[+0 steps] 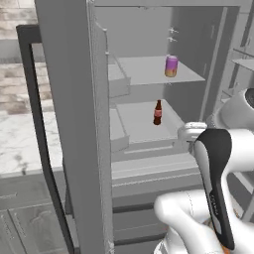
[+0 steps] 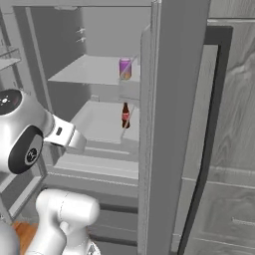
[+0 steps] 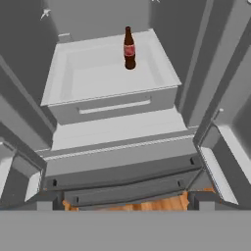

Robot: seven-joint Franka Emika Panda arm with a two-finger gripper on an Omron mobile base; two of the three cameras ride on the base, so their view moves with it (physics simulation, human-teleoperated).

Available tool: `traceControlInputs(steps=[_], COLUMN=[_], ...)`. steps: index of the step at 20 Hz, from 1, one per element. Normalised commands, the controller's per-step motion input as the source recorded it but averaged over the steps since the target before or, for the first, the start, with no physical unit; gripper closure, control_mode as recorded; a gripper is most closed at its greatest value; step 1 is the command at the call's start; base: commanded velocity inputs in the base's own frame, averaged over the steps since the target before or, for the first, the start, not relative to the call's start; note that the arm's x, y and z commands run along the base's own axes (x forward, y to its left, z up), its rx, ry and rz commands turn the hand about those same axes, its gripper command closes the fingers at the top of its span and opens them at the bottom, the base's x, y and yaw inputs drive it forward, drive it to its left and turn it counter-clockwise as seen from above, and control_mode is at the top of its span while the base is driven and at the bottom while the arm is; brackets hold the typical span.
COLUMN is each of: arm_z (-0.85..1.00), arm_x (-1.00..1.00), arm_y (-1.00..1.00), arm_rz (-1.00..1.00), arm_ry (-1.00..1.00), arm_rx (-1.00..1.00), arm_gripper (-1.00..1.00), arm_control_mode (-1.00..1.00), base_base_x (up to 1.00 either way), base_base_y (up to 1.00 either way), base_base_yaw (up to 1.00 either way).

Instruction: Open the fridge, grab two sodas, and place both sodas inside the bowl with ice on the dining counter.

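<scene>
The fridge (image 1: 144, 30) stands with both doors swung wide. A purple can fading to orange, one of the sodas (image 1: 171, 66) (image 2: 125, 68), sits on the upper glass shelf. Below it, on the white lower tray, stands a small dark bottle with a red label (image 1: 158, 112) (image 2: 125, 115) (image 3: 129, 48). My gripper (image 3: 125, 203) (image 1: 191, 132) hovers in front of the lower drawers, below and short of the bottle, open with nothing between its fingers. The bowl and the dining counter are out of view.
The open left door (image 1: 74, 124) with its dark handle (image 1: 37, 124) stands close on my left, the right door (image 2: 169, 124) close on my right. Door bins (image 3: 223, 157) flank the hand. A marble worktop (image 1: 20, 144) lies beyond the left door, grey cabinets (image 2: 234, 189) at right.
</scene>
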Motion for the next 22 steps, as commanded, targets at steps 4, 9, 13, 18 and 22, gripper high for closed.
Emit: traceControlInputs(steps=[4,9,13,18,22], arm_z=[0.00,0.00,-0.62,-0.57,-0.22], arm_x=[0.00,0.00,0.05,0.19,0.37], arm_y=[0.00,0.00,0.00,-0.01,-0.03], arm_rz=[0.00,0.00,0.00,0.00,0.00], arm_ry=[0.00,0.00,-0.21,-0.21,-0.13], arm_rx=[0.00,0.00,-0.06,-0.06,0.00], arm_gripper=[-1.00,-1.00,-1.00,-1.00,-1.00], arm_control_mode=[1.00,1.00,-1.00,-1.00,-1.00], base_base_x=[0.79,0.51,0.00,0.00,0.00], base_base_y=[0.00,0.00,0.00,0.00,0.00], base_base_yaw=[0.00,0.00,0.00,0.00,0.00])
